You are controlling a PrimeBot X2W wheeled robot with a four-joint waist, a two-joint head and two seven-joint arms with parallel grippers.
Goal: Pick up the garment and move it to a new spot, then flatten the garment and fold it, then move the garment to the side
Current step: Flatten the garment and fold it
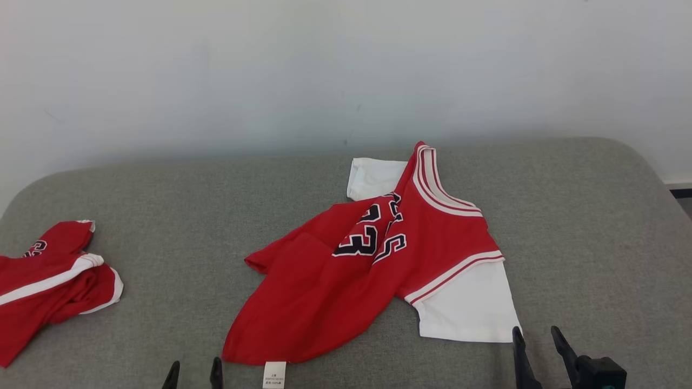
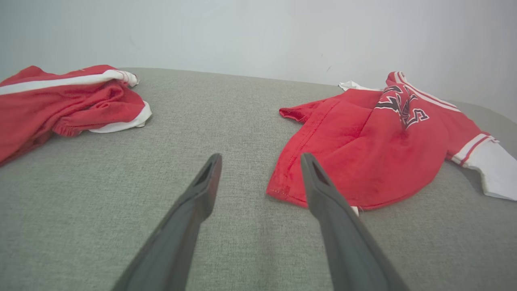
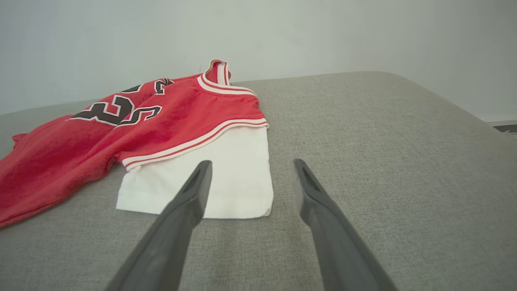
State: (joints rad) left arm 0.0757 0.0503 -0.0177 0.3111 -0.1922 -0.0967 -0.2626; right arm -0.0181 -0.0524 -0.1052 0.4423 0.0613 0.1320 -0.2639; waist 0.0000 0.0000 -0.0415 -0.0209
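Both claws open and empty; jersey twisted mid-bench.

Head view: the garment (image 1: 346,281) lies bunched on the grey bench (image 1: 189,205). The left claw (image 1: 193,370) is near its lower edge and the right claw (image 1: 532,332) just beside its white sleeve (image 1: 470,313), both spread wide. A second red garment (image 1: 48,286) lies well apart at the left. Left wrist view: the hem corner (image 2: 282,188) sits beside one finger, so a pinch may miss. Right wrist view: the sleeve lies flat, and a shallow grab could slip or tighten the folds.
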